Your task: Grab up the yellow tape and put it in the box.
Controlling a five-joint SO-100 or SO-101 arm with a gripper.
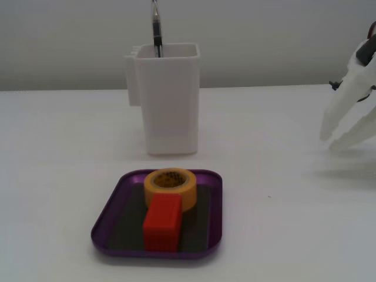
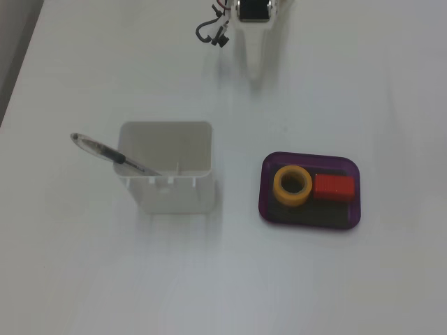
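Observation:
The yellow tape [image 1: 170, 187] lies flat inside the purple box [image 1: 111, 220], at its far side, touching the red block [image 1: 162, 222] that stands in front of it. In the top-down fixed view the tape [image 2: 292, 186] sits in the left half of the box [image 2: 311, 218], with the red block [image 2: 333, 187] to its right. My white gripper [image 1: 330, 141] hangs at the far right, well away from the box, fingers closed and empty. From above it [image 2: 257, 70] shows at the top edge, pointing down at the table.
A tall white container [image 1: 170, 100] with a pen [image 1: 156, 29] in it stands behind the box; from above the container [image 2: 167, 171] is left of the box. Cables [image 2: 213, 31] hang by the arm.

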